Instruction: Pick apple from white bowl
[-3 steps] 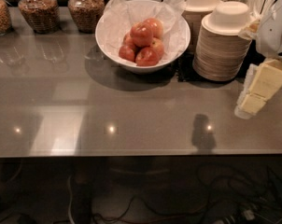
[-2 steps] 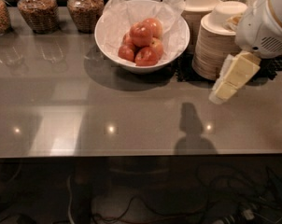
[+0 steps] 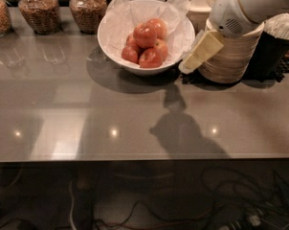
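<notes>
The white bowl (image 3: 111, 44), wide, glossy and lined with crinkled white paper, stands on the grey counter at the back centre. Several red apples (image 3: 145, 42) are piled in it. My gripper (image 3: 190, 63) hangs from the white arm (image 3: 245, 6) that enters from the upper right. Its cream-coloured tip is just right of the bowl's rim, above the counter and in front of the stacked beige bowls. Nothing shows in the gripper.
A tall stack of beige disposable bowls (image 3: 230, 56) stands right of the white bowl, a shorter stack (image 3: 204, 1) behind it. A dark cup of white sticks (image 3: 276, 37) is at far right. Three glass jars (image 3: 39, 8) line the back left. Cables lie under the counter.
The arm has swung left and further back, from the counter's right edge to just beside the white bowl. The bowl and apples have not moved.
</notes>
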Motion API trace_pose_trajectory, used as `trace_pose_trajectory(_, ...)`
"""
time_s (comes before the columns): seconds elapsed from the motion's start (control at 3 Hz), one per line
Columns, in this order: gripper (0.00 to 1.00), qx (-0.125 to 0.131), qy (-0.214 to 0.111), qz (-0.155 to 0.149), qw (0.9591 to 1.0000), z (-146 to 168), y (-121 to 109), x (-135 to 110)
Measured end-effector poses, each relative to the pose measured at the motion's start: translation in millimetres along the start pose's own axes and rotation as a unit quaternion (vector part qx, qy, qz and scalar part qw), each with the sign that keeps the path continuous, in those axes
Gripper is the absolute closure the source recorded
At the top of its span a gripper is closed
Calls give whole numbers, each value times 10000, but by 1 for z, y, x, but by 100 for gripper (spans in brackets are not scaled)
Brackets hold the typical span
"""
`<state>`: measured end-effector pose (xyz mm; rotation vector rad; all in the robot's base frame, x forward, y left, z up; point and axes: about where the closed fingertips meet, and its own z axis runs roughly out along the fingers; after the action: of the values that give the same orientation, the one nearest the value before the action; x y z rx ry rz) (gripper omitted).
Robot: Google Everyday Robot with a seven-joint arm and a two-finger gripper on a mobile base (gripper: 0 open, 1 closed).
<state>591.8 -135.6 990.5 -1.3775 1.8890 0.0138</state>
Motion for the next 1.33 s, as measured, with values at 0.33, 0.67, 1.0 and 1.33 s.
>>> trace_pose_trajectory(0.33,0,45,-136,128,9998,31,-22,-24)
trace_pose_trajectory(0.67,0,-89,-191,155,9997,64,-33,-45)
trace_pose_trajectory(1.0,0,-302,-230,154,9992,95,-36,-57)
trace_pose_trajectory(1.33,0,-443,-317,127,9984,117,-37,-65)
